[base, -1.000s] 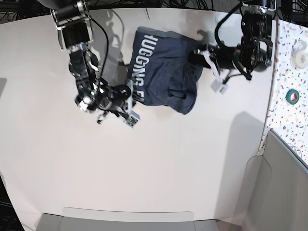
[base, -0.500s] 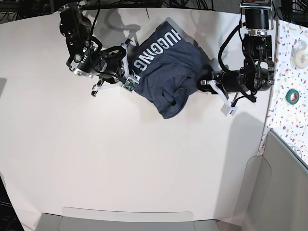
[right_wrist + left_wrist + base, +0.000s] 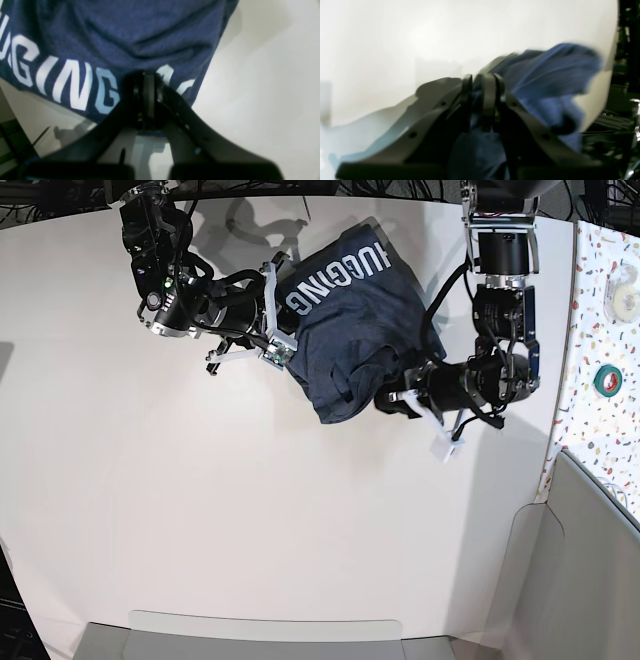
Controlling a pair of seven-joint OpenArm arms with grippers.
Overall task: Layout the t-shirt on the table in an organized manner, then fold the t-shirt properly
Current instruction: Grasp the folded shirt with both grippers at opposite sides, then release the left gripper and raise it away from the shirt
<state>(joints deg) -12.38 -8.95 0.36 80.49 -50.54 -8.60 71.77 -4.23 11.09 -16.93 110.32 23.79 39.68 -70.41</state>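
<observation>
The dark navy t-shirt (image 3: 350, 310) hangs bunched between both grippers near the far side of the white table (image 3: 250, 510), its white letters facing up. My right gripper (image 3: 285, 315) is shut on the shirt's lettered edge. The right wrist view shows the jaws (image 3: 146, 82) pinched together on the cloth (image 3: 150, 32) below the letters. My left gripper (image 3: 393, 397) grips the shirt's opposite, crumpled side. In the blurred left wrist view the fingers (image 3: 482, 85) are closed with blue fabric (image 3: 545, 75) between them.
A narrow speckled surface (image 3: 605, 330) along the right edge carries a green tape roll (image 3: 606, 379) and a white roll (image 3: 622, 277). A grey bin (image 3: 580, 580) stands at the lower right. A grey tray edge (image 3: 265, 635) lies along the near side.
The right gripper rose near the far side, carrying the lettered edge. The left gripper came nearer and toward the middle. The shirt turned and bunched between them.
</observation>
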